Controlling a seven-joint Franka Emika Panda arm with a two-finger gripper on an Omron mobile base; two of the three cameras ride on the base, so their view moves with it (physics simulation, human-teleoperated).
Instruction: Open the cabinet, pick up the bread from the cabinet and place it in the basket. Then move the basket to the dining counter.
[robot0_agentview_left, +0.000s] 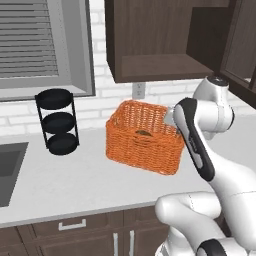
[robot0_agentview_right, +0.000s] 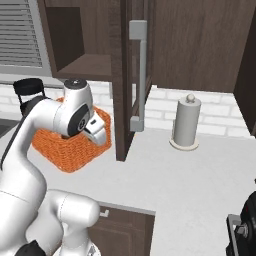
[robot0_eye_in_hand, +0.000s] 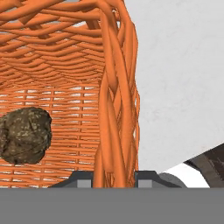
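The bread (robot0_eye_in_hand: 24, 134) lies inside the basket (robot0_agentview_left: 142, 137). The basket's rim is straddled by the pincer (robot0_eye_in_hand: 116, 178), apparently gripped. If held weakly, the basket could tip and the bread be spilled onto the counter (robot0_agentview_left: 60, 185).

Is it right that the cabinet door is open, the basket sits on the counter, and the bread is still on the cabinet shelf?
Not quite. The cabinet is open and the basket sits on the counter, but the bread lies inside the basket, not on the shelf. The hand view shows it on the woven bottom.
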